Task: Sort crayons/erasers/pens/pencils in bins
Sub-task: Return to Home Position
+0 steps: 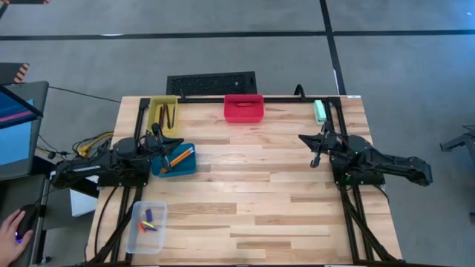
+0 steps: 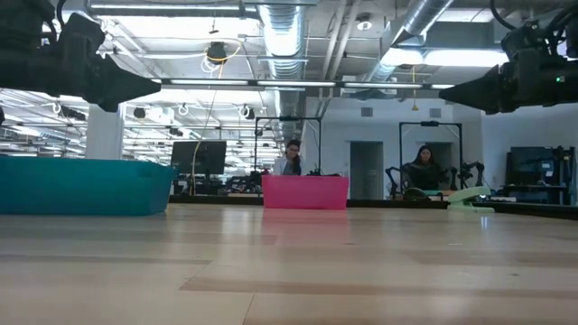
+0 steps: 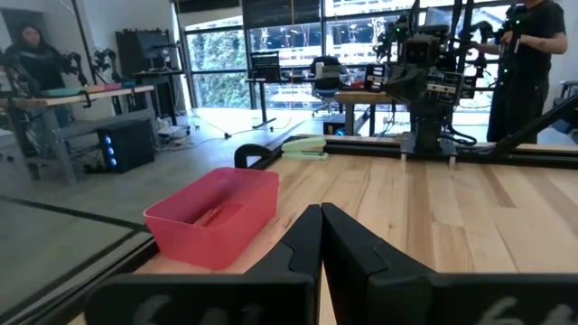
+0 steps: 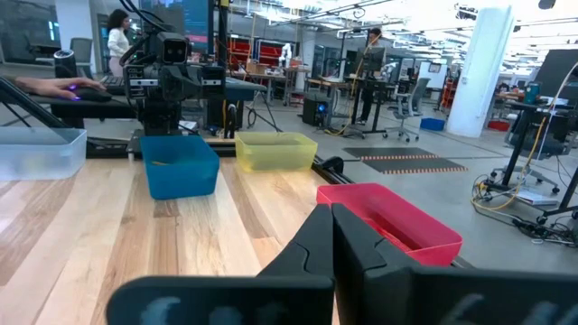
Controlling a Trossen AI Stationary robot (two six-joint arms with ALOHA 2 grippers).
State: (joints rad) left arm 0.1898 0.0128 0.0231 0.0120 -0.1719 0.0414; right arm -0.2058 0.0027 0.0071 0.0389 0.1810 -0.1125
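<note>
Both grippers hang above the wooden table (image 1: 252, 185) with fingers pressed together and nothing between them: the left gripper (image 1: 157, 134) at the left edge, over the gap between the yellow and teal bins, and the right gripper (image 1: 315, 152) near the right edge, well apart from every bin.

The teal-blue bin (image 1: 174, 160) stands just beside the left arm and holds several long orange pencils (image 1: 178, 158) lying slantwise. At the far edge, in the middle, the red bin (image 1: 244, 108) holds slim dark sticks that are too small to tell apart. The yellow bin (image 1: 164, 113) sits at the far left corner with dark-red to brown pens (image 1: 166, 116) inside. At the near left edge the clear bin (image 1: 147, 225) holds small crayons (image 1: 148, 220) in blue, yellow and orange-red.

A pale green object (image 1: 320, 111) lies at the far right corner; a black mat (image 1: 211, 82) sits beyond the far edge, behind the red bin. A person's hand (image 1: 16, 224) rests on a mouse off the table's left side
</note>
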